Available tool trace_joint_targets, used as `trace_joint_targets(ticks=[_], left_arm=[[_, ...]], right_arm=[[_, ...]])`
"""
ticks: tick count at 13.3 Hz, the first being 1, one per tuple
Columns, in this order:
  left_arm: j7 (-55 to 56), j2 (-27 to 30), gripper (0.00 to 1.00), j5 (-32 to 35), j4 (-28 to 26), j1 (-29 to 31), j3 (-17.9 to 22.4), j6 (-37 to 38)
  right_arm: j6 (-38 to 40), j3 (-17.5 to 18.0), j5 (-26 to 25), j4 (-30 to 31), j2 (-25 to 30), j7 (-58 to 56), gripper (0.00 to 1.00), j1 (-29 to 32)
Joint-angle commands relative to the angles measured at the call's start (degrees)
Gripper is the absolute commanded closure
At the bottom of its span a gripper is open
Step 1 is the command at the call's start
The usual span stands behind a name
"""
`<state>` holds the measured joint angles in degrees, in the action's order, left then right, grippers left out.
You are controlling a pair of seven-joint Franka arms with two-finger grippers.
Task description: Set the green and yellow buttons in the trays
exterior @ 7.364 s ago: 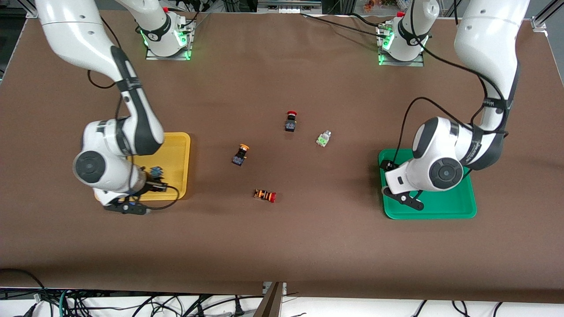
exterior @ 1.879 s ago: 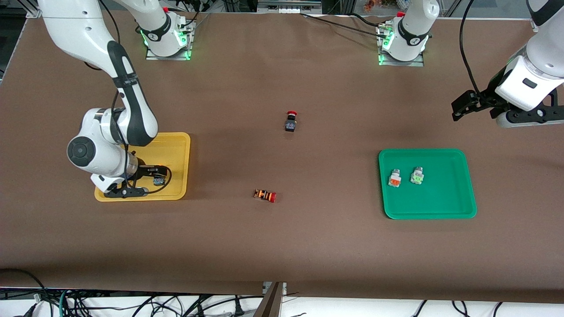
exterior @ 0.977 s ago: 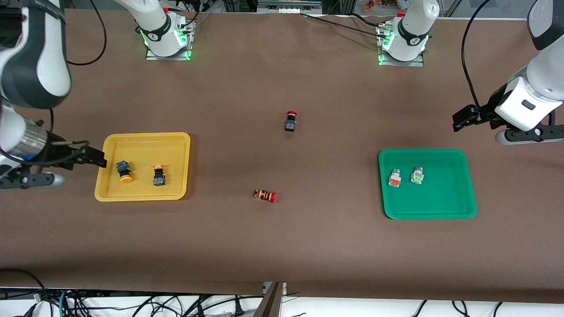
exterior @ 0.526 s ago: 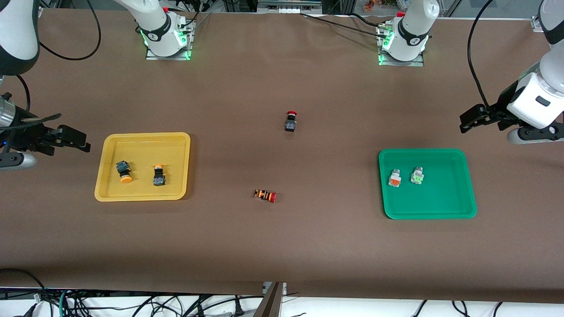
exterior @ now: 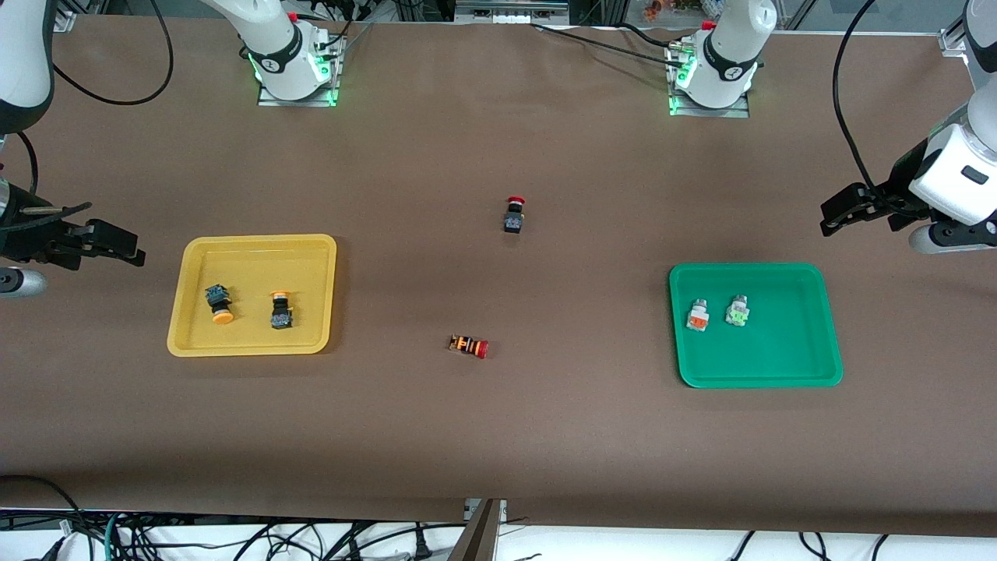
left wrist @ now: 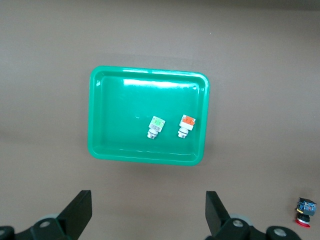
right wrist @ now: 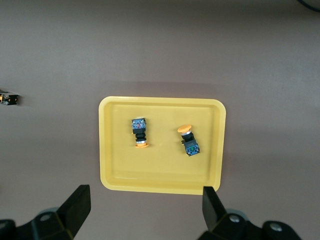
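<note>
The yellow tray (exterior: 311, 257) holds two black-bodied buttons with yellow-orange caps (exterior: 220, 305) (exterior: 280, 310); they also show in the right wrist view (right wrist: 139, 133) (right wrist: 188, 140) in that tray (right wrist: 115, 170). The green tray (exterior: 802, 358) holds the orange-faced silvery button (exterior: 697, 315) and the green-faced one (exterior: 737, 312), seen in the left wrist view too (left wrist: 185, 126) (left wrist: 156, 127) in that tray (left wrist: 110, 110). My right gripper (exterior: 125, 247) is open and empty, raised beside the yellow tray. My left gripper (exterior: 837, 212) is open and empty, raised beside the green tray.
A black-bodied button with a red cap (exterior: 514, 215) stands mid-table, also in the left wrist view (left wrist: 305, 211). An orange-striped button with a red cap (exterior: 468, 345) lies nearer the front camera, its end at the right wrist view's edge (right wrist: 8, 99).
Since the earliest frames more buttons have gone into the trays. Both arms have lifted away outward; in the last half second each gripper has drifted slightly farther from its tray.
</note>
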<state>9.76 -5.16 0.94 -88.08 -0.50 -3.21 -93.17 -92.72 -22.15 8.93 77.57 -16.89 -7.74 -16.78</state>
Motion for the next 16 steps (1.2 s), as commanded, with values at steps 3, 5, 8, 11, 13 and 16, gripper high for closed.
trace_joint_targets(ticks=[3,5,8,11,13,16], left_arm=[[-1.49,-0.82,0.00,-1.03,1.94,0.33,-0.40,1.15],[-1.49,-0.82,0.00,-0.94,1.86,0.33,-0.31,1.23],[-1.58,-0.91,0.00,-0.94,1.94,0.33,-0.39,1.32],[-1.49,-0.91,0.00,-0.94,1.86,0.24,-0.48,1.41],[-1.49,-0.82,0.00,-0.94,1.86,0.24,-0.48,1.41],[-1.49,-0.82,0.00,-0.94,1.86,0.24,-0.48,1.59]], right_arm=[[-2.72,14.46,-8.98,1.78,4.04,4.48,0.02,10.78],[-3.52,16.52,-10.07,4.86,7.30,7.03,0.02,12.55],[-5.62,22.04,-10.07,11.17,12.30,7.04,0.02,18.69],[-6.08,22.24,-10.07,12.26,12.50,6.34,0.02,18.89],[-5.90,22.24,-10.07,11.90,12.06,6.60,0.01,18.89],[-5.81,22.24,-9.90,11.90,11.97,6.34,0.01,18.89]])
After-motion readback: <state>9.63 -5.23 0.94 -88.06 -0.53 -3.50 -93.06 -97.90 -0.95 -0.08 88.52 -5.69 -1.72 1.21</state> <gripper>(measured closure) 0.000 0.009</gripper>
